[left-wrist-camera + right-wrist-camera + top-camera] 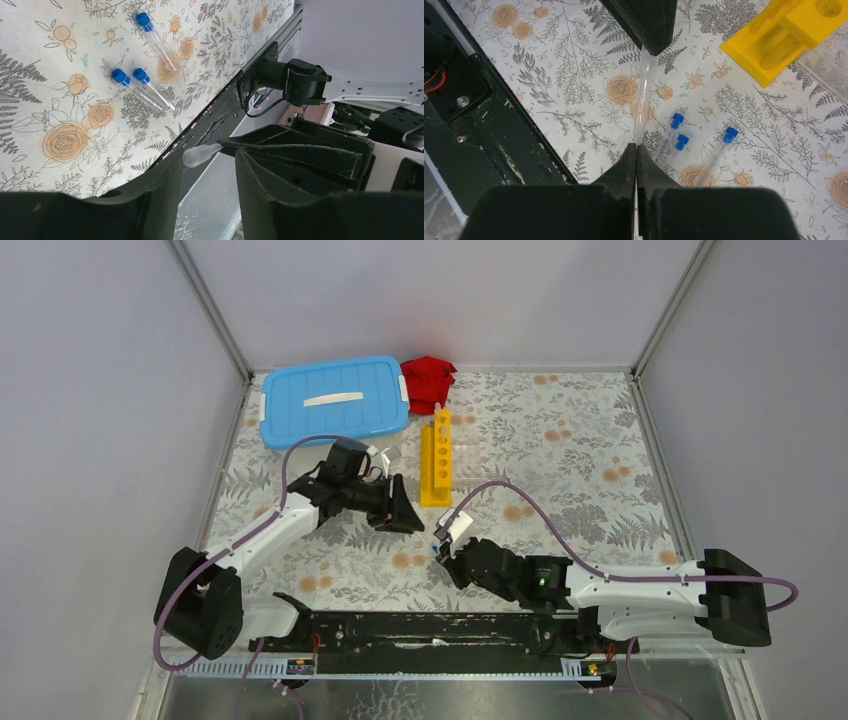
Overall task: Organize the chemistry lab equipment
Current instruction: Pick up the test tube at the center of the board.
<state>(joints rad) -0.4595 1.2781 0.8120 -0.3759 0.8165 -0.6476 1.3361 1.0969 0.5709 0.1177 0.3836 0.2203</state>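
Clear pipette (642,95) clamped in right gripper (636,150), tip hidden inside; left gripper (405,510) jaws apart around bulb (197,155)

**A floral-clothed table boxed in by plain grey walls**

The table (580,440) is covered edge to edge with a pale cloth printed with grey ferns, leafy sprigs and orange roses. In the wrist views the pattern shows crisply and the cloth lies flat and smooth. Three matte grey panels enclose it: a back wall (440,290), a left wall (90,390) and a right wall (770,370), all bare. Slim aluminium posts stand in the two rear corners, one on the left (210,310) and one on the right (665,310), and matching metal rails run along the table's sides. A shiny reflective sheet (450,700) lies in front of the table's near edge. The light is even and soft, casting only faint shadows.
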